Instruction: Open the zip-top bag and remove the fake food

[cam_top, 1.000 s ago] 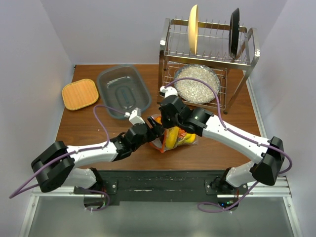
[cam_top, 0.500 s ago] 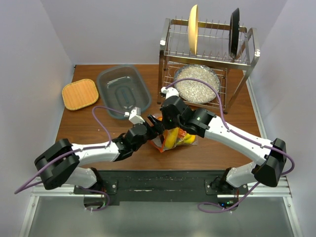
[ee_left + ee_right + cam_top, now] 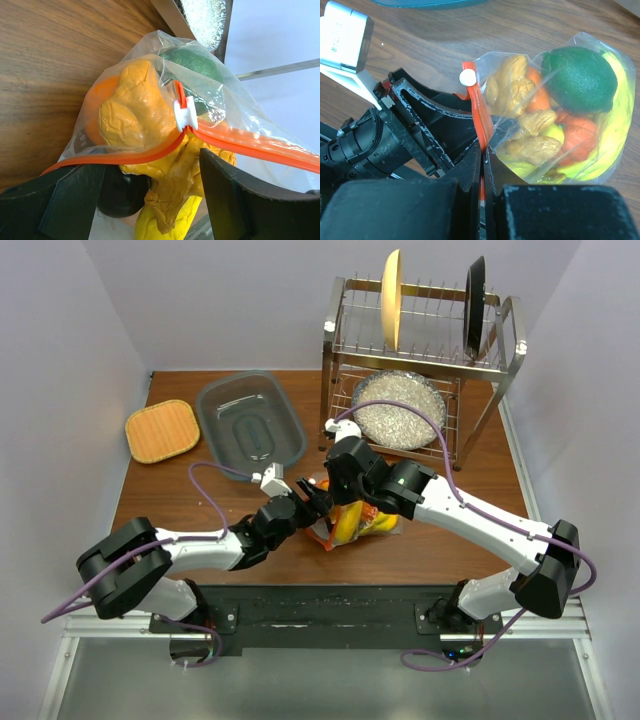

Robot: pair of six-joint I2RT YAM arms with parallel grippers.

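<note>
The zip-top bag [image 3: 355,521] lies on the wooden table between both arms, its clear plastic stuffed with fake food. In the right wrist view my right gripper [image 3: 483,150] is shut on the orange zip strip [image 3: 479,117] just below the white slider [image 3: 467,77]. Through the plastic show a green piece [image 3: 582,79], tan pieces [image 3: 530,147] and a yellow banana [image 3: 615,125]. My left gripper [image 3: 150,197] stands open at the bag's mouth. Its fingers [image 3: 230,195] flank the banana [image 3: 165,220] and a dark brown piece [image 3: 120,192], under the strip [image 3: 150,152].
A grey translucent tub [image 3: 250,425] sits at the back left, with a square bamboo mat [image 3: 162,430] beside it. A metal dish rack [image 3: 425,335] at the back right holds two upright plates, and a glittery silver plate [image 3: 398,408] rests on its lower shelf.
My left gripper has barely moved, its open fingers now slightly wider apart at the bag's mouth. The right gripper has kept its grip on the zip strip.
</note>
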